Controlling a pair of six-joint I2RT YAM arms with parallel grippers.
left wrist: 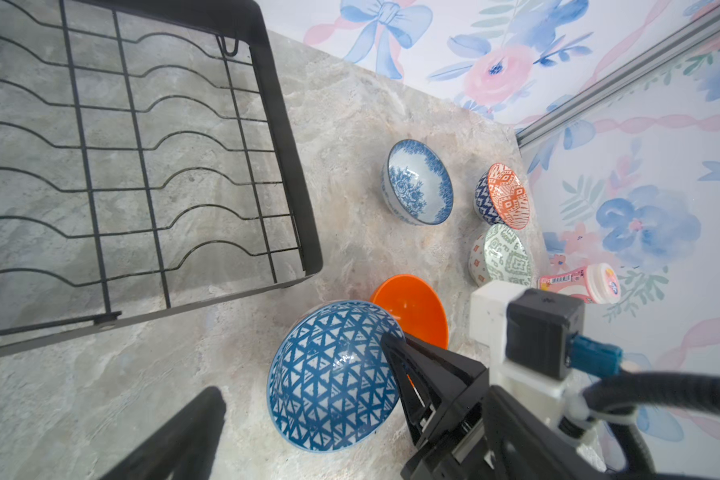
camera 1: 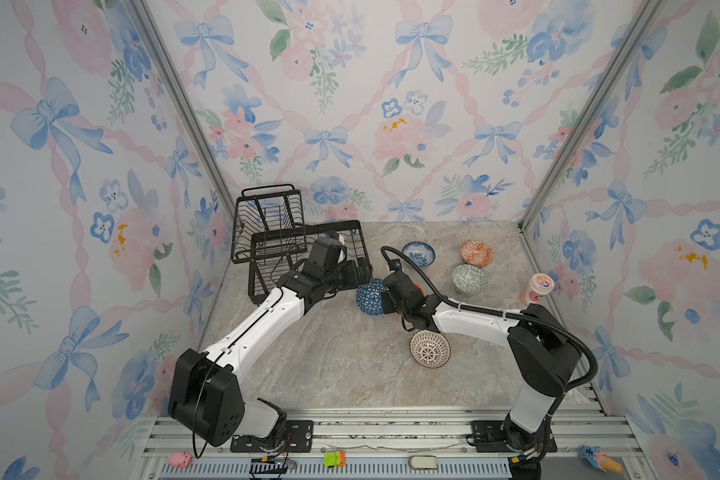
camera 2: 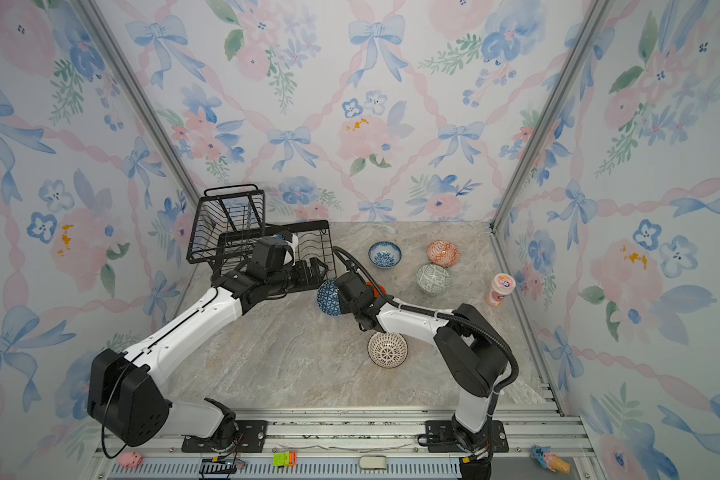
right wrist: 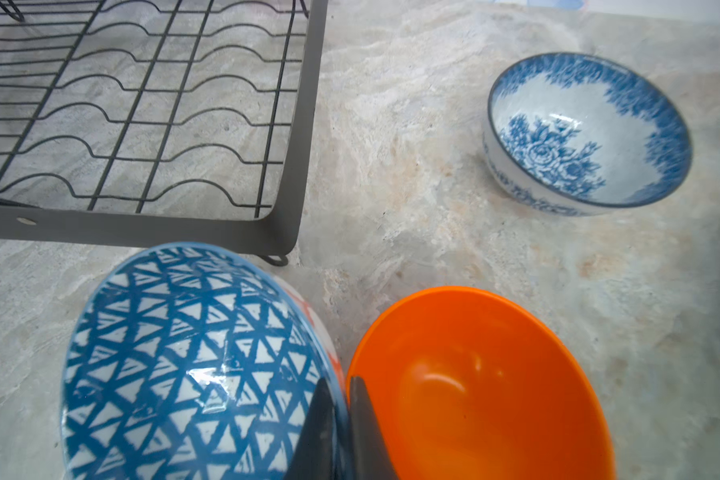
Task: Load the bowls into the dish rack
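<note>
The step in hand looks like carrying the blue triangle bowl (right wrist: pixel 192 353) over to the dish rack (left wrist: pixel 285 145). To do it well, the arm should likely lift slowly so the thin rim does not slip. It should go up over the rack's black edge and set the bowl between the wavy wires. It should also not bump the orange bowl (right wrist: pixel 474 382), which sits just beside the blue one. The right gripper (right wrist: pixel 339 399) is pinched tight on the blue bowl's rim, one finger inside and one outside. The bowl is tipped on its side in the middle of both top views, near the rack's lower right corner. The left gripper (camera 1: pixel 362 270) is wide apart and holds nothing.
</note>
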